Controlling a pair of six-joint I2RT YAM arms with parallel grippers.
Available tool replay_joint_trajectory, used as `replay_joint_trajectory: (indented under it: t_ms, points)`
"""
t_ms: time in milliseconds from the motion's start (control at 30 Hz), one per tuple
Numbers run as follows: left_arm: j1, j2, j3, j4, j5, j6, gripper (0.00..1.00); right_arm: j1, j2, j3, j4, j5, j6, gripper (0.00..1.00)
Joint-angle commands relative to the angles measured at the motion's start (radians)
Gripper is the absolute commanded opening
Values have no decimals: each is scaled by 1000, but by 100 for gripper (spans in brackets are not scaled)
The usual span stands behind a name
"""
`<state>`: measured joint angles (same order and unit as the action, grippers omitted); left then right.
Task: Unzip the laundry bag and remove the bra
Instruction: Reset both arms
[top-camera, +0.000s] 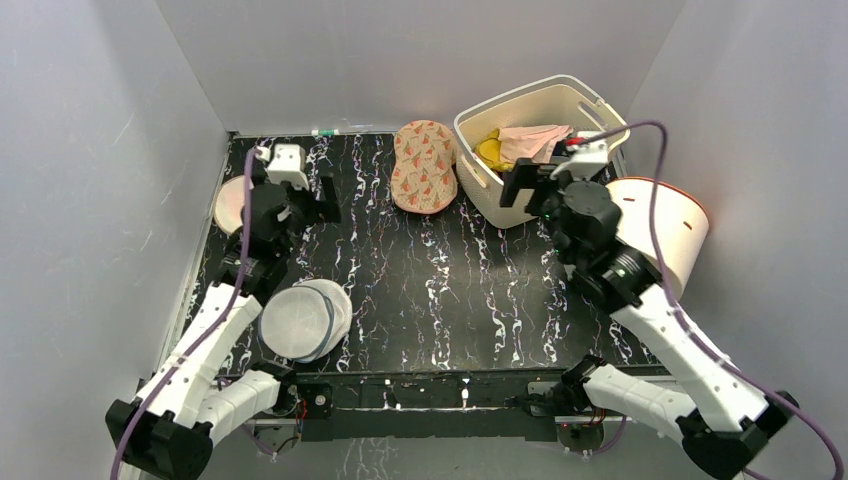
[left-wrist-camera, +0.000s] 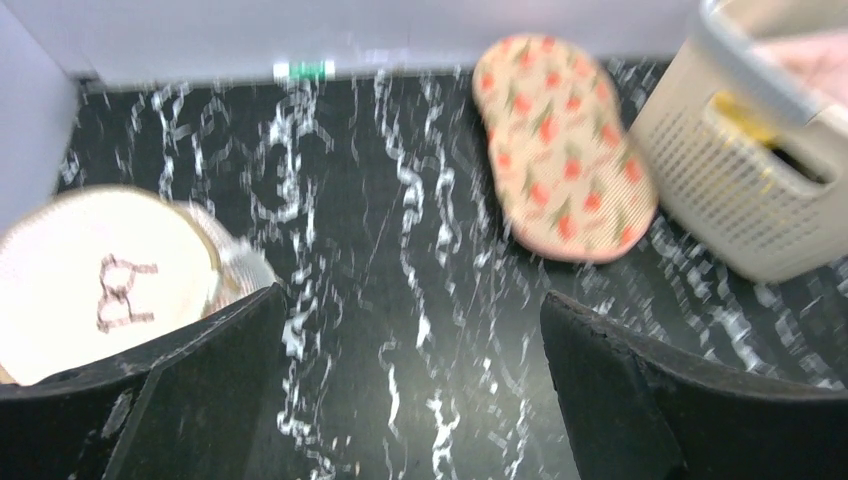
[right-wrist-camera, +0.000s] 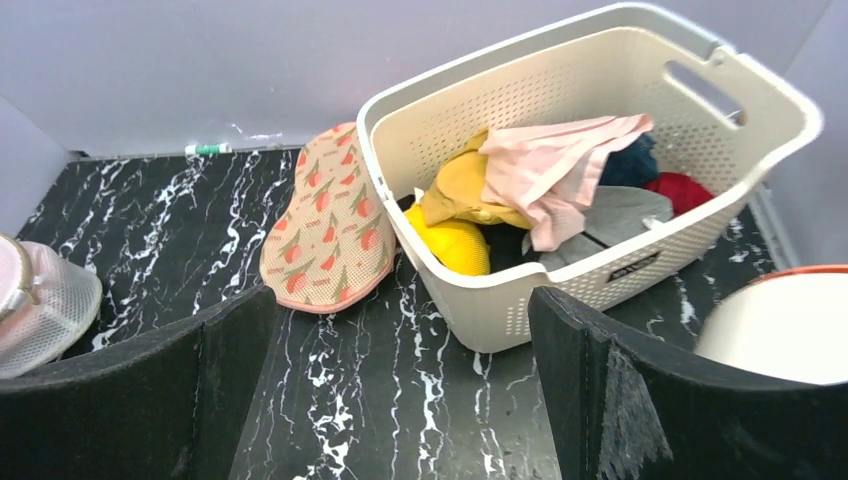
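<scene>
ok, left gripper (left-wrist-camera: 410, 335) and right gripper (right-wrist-camera: 400, 335) both gape wide, holding nothing. we see the laundry bag (top-camera: 305, 320) at 7 o'clock, near the front edge of the table (top-camera: 450, 300), beside the left arm (top-camera: 215, 330); marble separates it from the basket (top-camera: 482, 188) at 1 o'clock.

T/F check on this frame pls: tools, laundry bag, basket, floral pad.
1. The left tool and right tool are both open and empty. True.
2. The laundry bag sits inside the basket. False: it lies on the table, towards the near left corner.
3. The floral pad lies on the table beside the basket. True.
4. The basket is empty. False: it holds clothes.
</scene>
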<state>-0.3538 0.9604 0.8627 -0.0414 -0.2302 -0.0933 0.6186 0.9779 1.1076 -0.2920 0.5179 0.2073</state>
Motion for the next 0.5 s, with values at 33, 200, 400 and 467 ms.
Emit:
replay_joint_trajectory:
  t_ms: [33, 200, 400, 467]
  points:
    - [-1, -90, 230, -113, 42, -19, 98, 2, -191, 26, -19, 15, -96, 98]
    - [-2, -158, 332, -186, 56, -18, 98, 2, -275, 68, -35, 7, -100, 98]
    - [-1, -199, 366, -257, 36, -30, 98, 3, -290, 86, -66, 27, -95, 98]
    - [-1, -201, 374, -281, 30, -42, 98, 1, -299, 83, -70, 0, -95, 98]
